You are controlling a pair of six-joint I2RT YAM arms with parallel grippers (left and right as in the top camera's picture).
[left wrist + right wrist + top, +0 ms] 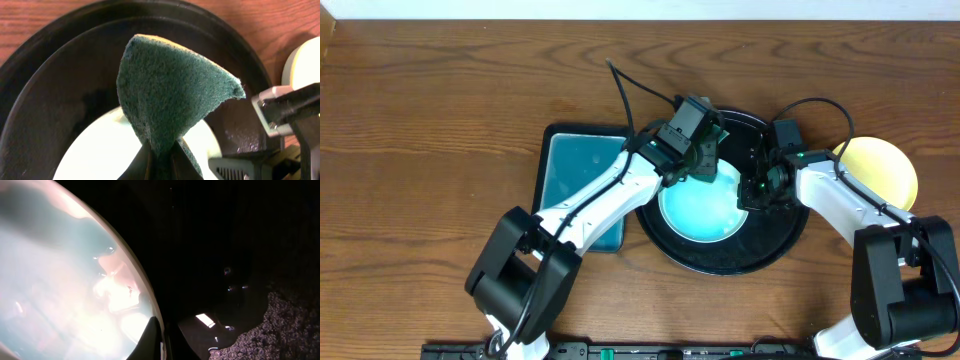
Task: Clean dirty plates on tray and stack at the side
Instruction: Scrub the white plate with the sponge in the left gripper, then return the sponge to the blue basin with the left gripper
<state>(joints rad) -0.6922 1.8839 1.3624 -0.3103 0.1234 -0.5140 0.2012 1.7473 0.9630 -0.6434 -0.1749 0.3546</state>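
Note:
A pale mint plate (pixel 698 208) lies on the round black tray (pixel 775 245). My left gripper (pixel 703 160) is shut on a folded green scouring sponge (pixel 170 85) and holds it over the plate's far edge (pixel 95 155); the fingers (pixel 162 157) pinch the sponge's base. My right gripper (pixel 756 190) is shut on the plate's right rim; in the right wrist view one finger lies on the plate (pixel 60 280) and the other outside its edge (pixel 162 340). The yellow plate (pixel 882 168) lies on the table right of the tray. A third plate is out of view.
A rectangular black-rimmed teal basin (pixel 582 178) stands just left of the tray, under my left arm. The tray floor (pixel 235 245) looks wet, with a textured patch at lower right. Bare wooden table lies all round.

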